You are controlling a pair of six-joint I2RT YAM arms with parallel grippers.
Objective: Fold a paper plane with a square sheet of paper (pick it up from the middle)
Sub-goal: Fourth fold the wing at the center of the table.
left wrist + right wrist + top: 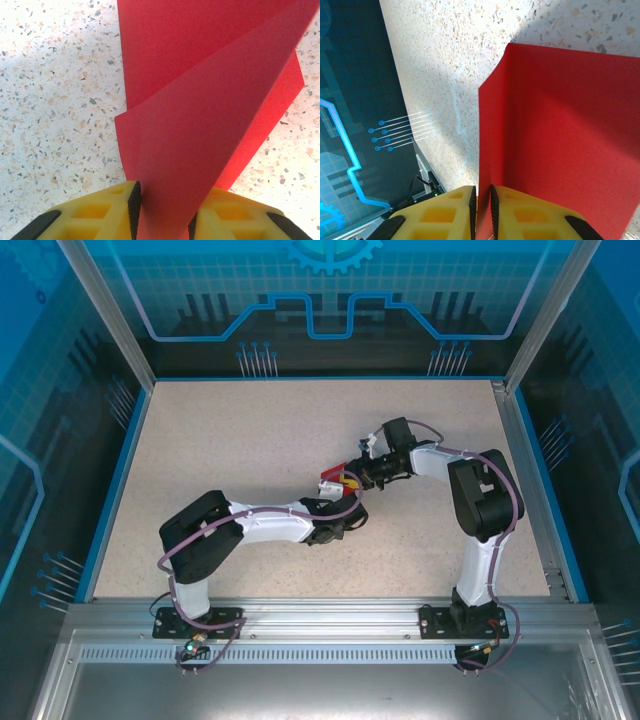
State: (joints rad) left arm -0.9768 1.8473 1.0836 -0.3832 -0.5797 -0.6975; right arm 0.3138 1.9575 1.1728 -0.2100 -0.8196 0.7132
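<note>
The folded red paper [200,125] is held above the middle of the table [250,440]. It is between the left gripper's open jaws and clamped by the right gripper [481,210].

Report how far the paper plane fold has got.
Done: the square sheet of paper is off the table, with at least one fold showing in the left wrist view. In hand: only the right arm holds it, right gripper shut on one edge, left gripper with jaws around folded layers. Left: no narrow pointed dart shape yet.
</note>
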